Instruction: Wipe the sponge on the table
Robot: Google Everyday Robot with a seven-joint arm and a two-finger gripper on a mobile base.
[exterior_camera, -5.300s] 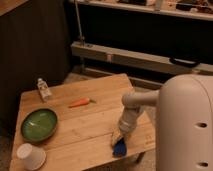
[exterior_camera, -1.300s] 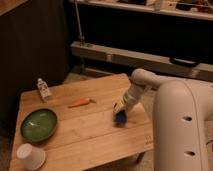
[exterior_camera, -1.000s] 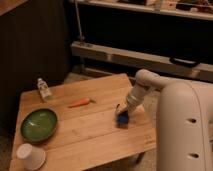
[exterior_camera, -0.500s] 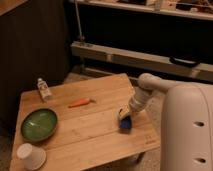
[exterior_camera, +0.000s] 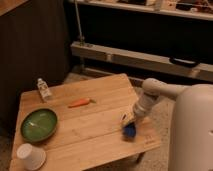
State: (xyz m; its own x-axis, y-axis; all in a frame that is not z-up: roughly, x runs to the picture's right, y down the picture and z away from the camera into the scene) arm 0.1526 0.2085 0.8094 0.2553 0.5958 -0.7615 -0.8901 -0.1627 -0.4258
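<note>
Camera view: arm (exterior_camera: 150,95) angled down, gripper (exterior_camera: 128,120) seemingly clamped on sponge (exterior_camera: 130,131) on table (exterior_camera: 90,127).

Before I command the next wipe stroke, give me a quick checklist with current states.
1. Small dark-blue sponge lies on the light bamboo-slat table: ok.
2. Gripper sits at the sponge's upper side: ok.
3. Gripper's hold on the sponge: ok.
4. Room to the table's right front edge: not ok, the sponge is close to it.
5. Orange carrot and green round bowl lie apart from the sponge, to the left: ok.
</note>
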